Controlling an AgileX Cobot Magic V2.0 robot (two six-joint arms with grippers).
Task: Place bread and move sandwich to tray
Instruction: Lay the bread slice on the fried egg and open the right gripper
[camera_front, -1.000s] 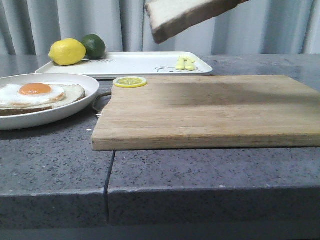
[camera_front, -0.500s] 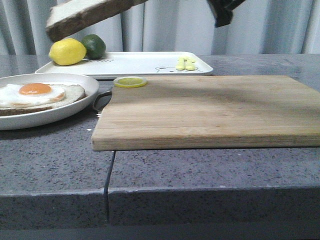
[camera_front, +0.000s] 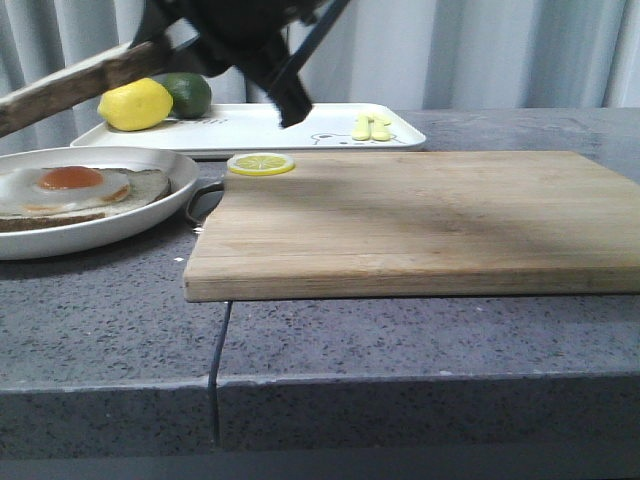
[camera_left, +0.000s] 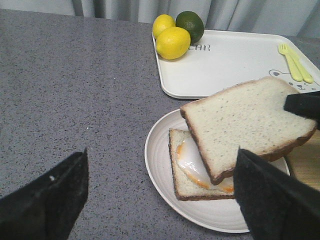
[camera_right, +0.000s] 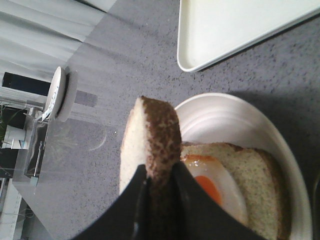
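My right gripper (camera_front: 165, 45) reaches in from above, shut on one edge of the plain bread slice (camera_front: 70, 85). The slice hangs tilted above the round white plate (camera_front: 150, 215). In the right wrist view the fingers (camera_right: 157, 187) pinch the bread's brown crust (camera_right: 157, 132). On the plate (camera_left: 160, 165) lies the sandwich (camera_left: 192, 175), a slice with a fried egg (camera_front: 70, 180). The bread (camera_left: 245, 120) covers part of it from above without touching. My left gripper (camera_left: 161, 157) hovers open over the plate's near side. The white tray (camera_front: 280, 125) lies behind.
A wooden board (camera_front: 420, 215) fills the table's middle, with a lemon slice (camera_front: 260, 163) at its far left corner. Two lemons (camera_left: 172, 42) and a lime (camera_left: 190, 25) sit in the tray's corner, and small yellow forks (camera_front: 370, 127) lie on its right end.
The right arm has carried the bread leftward and downward, from above the board to over the plate with the egg. The slice is now seen more edge-on.
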